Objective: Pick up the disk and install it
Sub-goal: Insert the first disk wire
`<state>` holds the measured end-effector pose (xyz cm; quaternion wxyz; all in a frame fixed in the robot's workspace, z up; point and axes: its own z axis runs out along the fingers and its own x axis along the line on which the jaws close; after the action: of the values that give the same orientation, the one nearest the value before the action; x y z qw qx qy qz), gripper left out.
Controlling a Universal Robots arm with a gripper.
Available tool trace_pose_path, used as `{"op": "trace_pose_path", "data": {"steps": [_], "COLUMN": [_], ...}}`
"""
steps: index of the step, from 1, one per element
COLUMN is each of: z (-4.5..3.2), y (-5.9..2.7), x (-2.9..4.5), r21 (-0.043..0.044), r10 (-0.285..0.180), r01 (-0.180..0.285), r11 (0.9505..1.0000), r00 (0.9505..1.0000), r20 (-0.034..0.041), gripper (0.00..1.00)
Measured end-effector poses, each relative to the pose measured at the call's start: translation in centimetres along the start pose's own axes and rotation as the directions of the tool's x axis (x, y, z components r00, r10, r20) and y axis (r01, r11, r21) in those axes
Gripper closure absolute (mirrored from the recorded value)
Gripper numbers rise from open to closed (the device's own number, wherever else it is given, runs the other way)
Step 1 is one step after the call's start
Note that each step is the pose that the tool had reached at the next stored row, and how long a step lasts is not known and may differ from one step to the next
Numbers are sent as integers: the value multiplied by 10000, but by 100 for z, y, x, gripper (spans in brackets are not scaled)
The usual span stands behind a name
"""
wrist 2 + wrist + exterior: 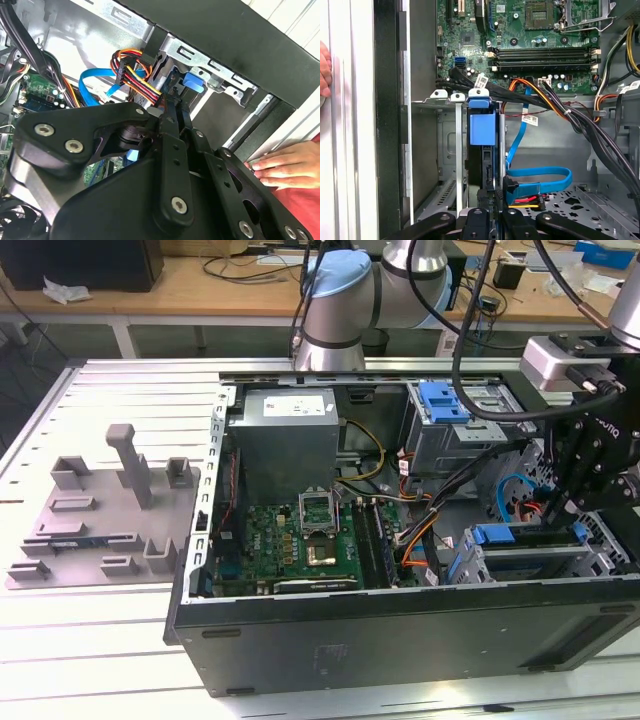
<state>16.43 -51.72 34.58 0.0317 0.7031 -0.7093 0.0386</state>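
Directly beyond the gripper [490,220], the disk [482,145] sits slotted upright.

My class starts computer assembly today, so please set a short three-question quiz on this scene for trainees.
1. True or false: in the first wrist view, the disk stands in the metal cage inside the computer case.
2. In the second wrist view, what rests on the case's outer edge? A) a hand B) a screwdriver C) a cup
3. Fill in: the grey tray lies on the exterior view's ____ of the case.
Key: 1 true; 2 A; 3 left.
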Motion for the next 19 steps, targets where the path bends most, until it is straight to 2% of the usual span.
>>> {"op": "trace_pose_path", "data": {"steps": [19], "z": [23], "y": [5], "x": [-12], "r21": [0], "r10": [1], "r01": [-1], "r11": [10000], "r00": [10000], "r20": [-1], "gripper": [83]}}
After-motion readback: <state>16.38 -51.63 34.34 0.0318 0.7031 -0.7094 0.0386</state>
